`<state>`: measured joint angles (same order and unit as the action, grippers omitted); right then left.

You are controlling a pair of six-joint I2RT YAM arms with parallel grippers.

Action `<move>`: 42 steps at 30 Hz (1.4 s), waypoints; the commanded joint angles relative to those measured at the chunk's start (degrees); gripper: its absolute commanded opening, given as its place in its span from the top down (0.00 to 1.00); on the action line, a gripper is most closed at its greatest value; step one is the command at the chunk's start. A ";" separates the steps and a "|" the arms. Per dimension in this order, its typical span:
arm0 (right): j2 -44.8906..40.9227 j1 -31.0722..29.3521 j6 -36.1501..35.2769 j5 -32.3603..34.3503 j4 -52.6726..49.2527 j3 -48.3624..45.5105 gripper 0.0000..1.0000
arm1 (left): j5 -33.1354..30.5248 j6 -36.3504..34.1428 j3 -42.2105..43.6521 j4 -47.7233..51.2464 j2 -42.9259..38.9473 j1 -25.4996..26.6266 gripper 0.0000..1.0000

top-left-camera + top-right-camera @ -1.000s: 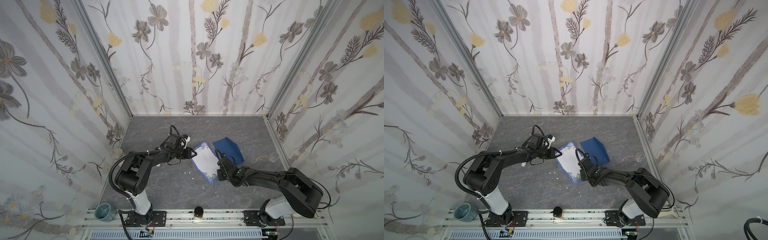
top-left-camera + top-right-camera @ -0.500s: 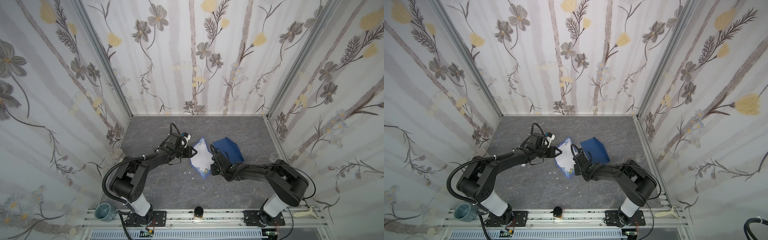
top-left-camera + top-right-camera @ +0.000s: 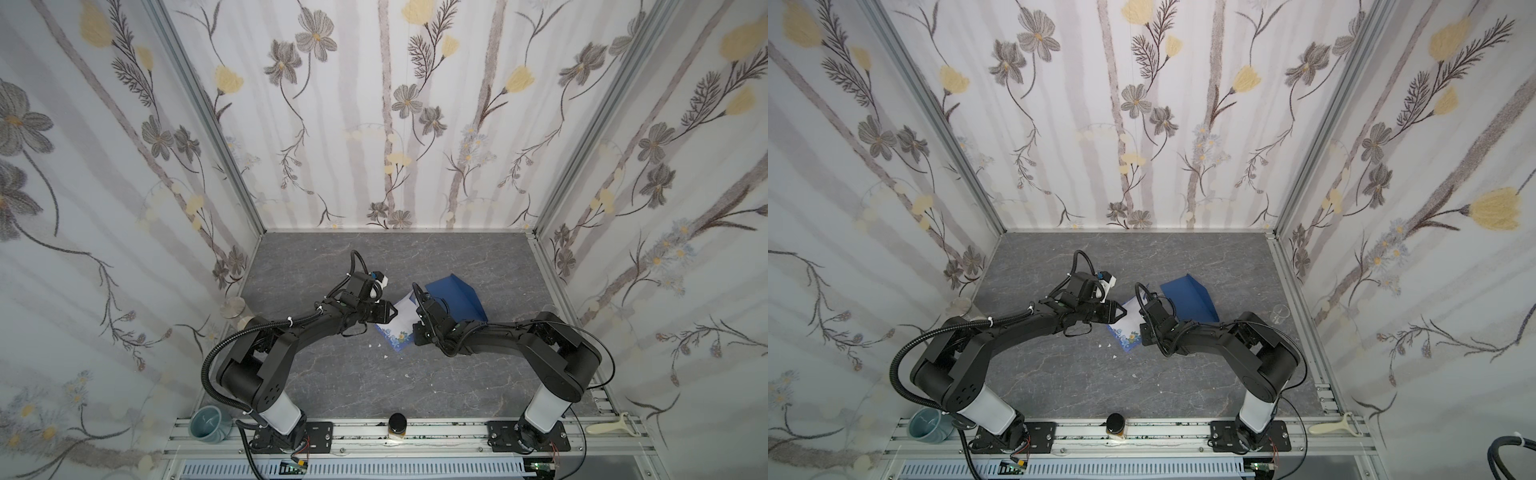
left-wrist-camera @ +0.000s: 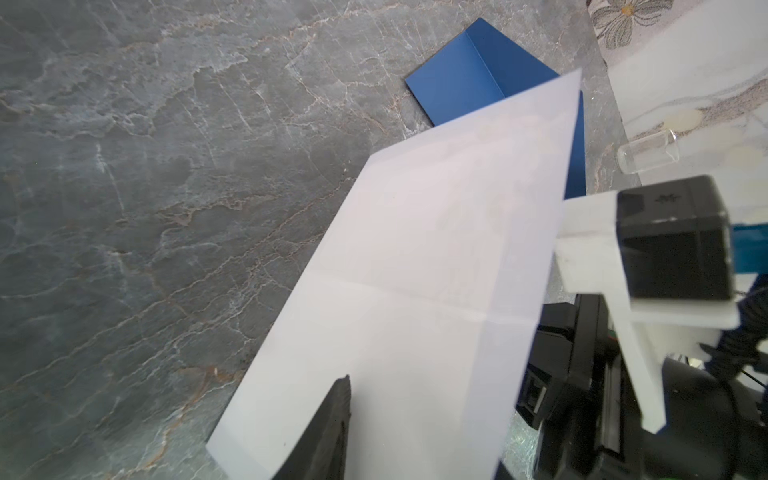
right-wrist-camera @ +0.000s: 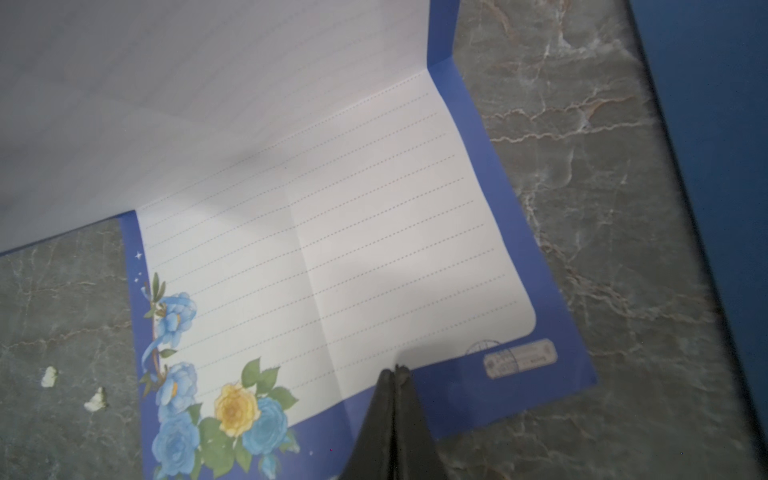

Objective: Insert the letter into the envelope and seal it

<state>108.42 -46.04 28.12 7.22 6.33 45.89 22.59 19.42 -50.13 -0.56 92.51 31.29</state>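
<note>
grey marbled desk (image 3: 332, 386) inside flower-papered walls, both arms reaching to its middle. the letter (image 3: 400, 328) lies at the middle of the desk, its near half flat with the printed side up and its far half lifted along a crease so the plain white back shows. the left pincer (image 3: 390, 316) is part open around that lifted half: in the left wrist view one black finger (image 4: 338, 419) lies on the paper and the other is hidden behind the sheet. the right pincer (image 5: 395, 374) has its tips pressed together, bearing down on the blue border at the letter's near edge. the envelope (image 3: 453, 297) lies just beside the letter toward the right edge, apart from both pincers, its flap tilted up. the raised sheet covers most of the envelope in the left wrist view.

white crumbs (image 5: 94, 400) dot the desk beside the letter's flowered corner. a clear beaker (image 3: 1280, 312) stands by the right edge. on the rail along the front edge sit a teal mug (image 3: 206, 422) at the left corner, a black-lidded jar (image 3: 398, 424) in the middle and a pale peeler (image 3: 615, 428) at the right corner.

a second ago the letter lay nearly flat; its far half has since been swung up. the right pincer has moved left and back, dragging the sheet along. the envelope has not moved.
</note>
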 commanded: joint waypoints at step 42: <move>-12.86 6.84 19.52 -13.48 9.08 1.53 0.42 | -9.30 -1.53 -0.22 1.25 0.57 5.37 0.62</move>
<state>94.56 -39.20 45.43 -5.63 11.75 46.04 13.91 18.20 -50.02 1.19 92.95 36.40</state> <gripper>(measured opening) 0.574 0.381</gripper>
